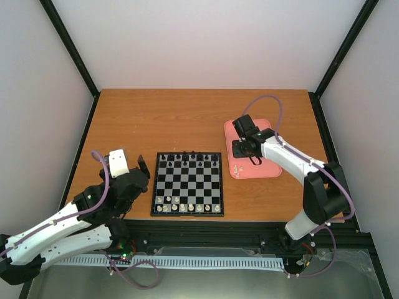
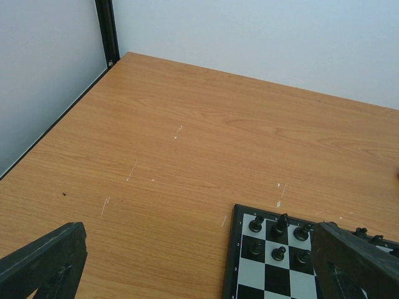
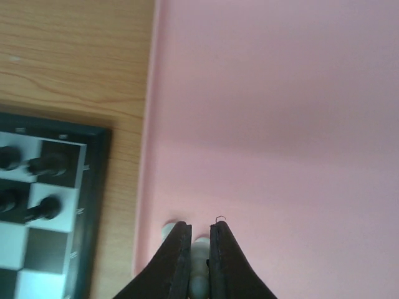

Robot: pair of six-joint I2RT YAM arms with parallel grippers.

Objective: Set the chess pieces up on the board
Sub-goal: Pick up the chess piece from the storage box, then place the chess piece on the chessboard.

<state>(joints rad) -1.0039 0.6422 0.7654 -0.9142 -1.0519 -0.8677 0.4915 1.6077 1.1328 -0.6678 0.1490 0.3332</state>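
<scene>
Board (image 1: 187, 184) lies flat on the counter (image 1: 156, 118), its sides square to the counter's edges and its black border showing all round. Black pieces (image 1: 189, 158) stand on the two ranks at its 12 o'clock side. A row of cream chess pieces (image 1: 187, 207) stands along the rank at its 6 o'clock side.

At about 2 o'clock from the board, just beside it, sits the pink tray (image 1: 268, 169). A few loose cream figures (image 1: 237, 169) rest near the tray's 7 o'clock corner.

The right claw (image 3: 199, 227) is over the tray with its fingers drawn narrow, and a single cream piece (image 3: 199, 265) is pinched between them. In the right wrist view the piece's long axis runs along the fingers, from 12 to 6 o'clock. Whether it rests on the tray or is lifted clear of it cannot be told. A second cream figure (image 3: 166, 230) sits on the pink surface just beside the finger at 9 o'clock.

The left claw (image 1: 132, 164) hangs at 9 o'clock from the board, near its far corner, above bare wood. Its fingers (image 2: 47, 261) are spread wide, with nothing held between them and nothing touched.
</scene>
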